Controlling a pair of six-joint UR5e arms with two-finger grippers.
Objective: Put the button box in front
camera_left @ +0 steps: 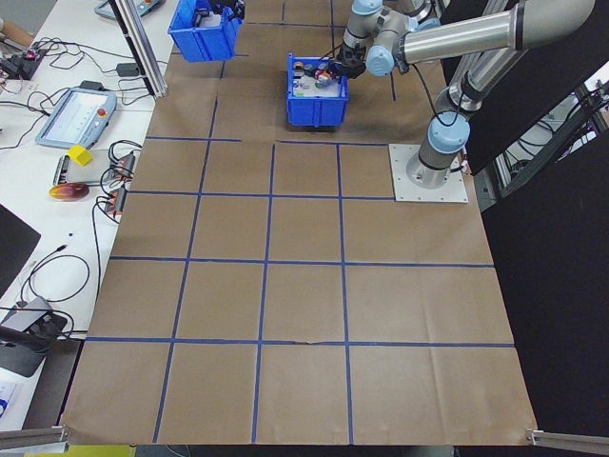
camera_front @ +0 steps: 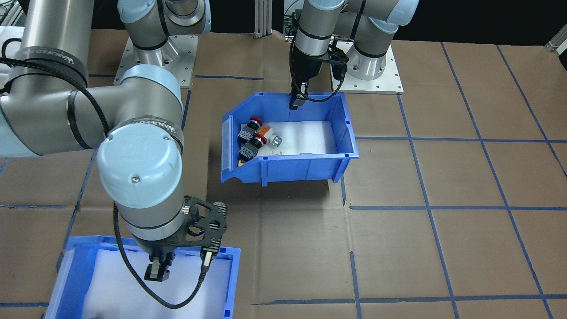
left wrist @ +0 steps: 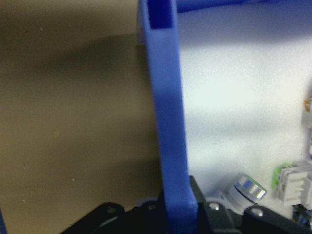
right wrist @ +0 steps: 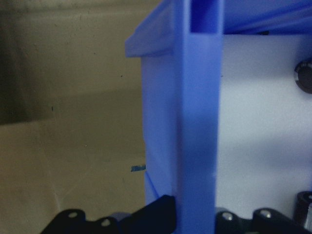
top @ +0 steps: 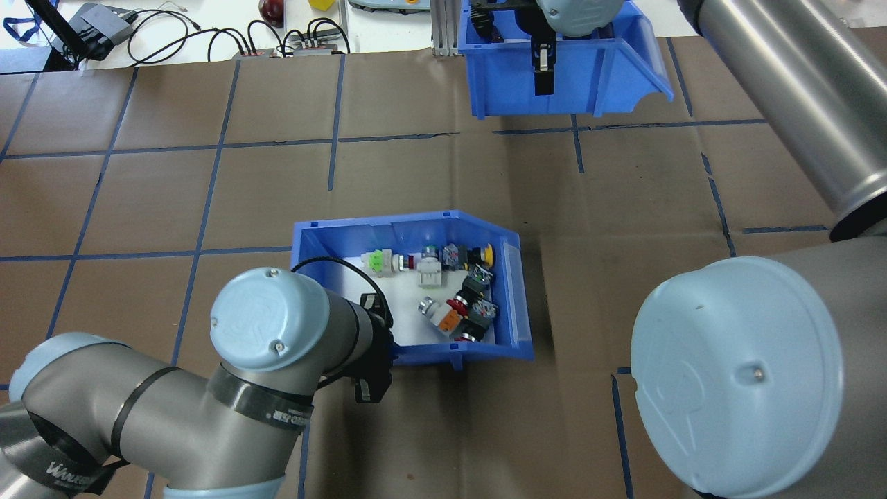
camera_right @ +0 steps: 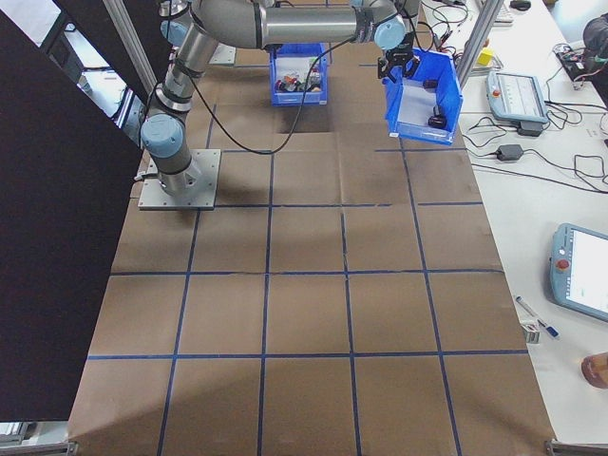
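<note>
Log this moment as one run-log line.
left claw: shut on button box rear wall | right claw: shut on second blue bin wall | both bins lifted

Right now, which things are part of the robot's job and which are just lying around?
Part of the job:
- button box, lifted off the table
- left tool, clamped on its back wall
- other blue bin, held by the right tool

Just there:
- yellow block on the side desk
- tablet

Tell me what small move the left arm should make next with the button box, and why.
Probably carry it forward, away from the robot's base, keeping it level: the left gripper is shut on the rear wall of the button box, which seems lifted.
</note>
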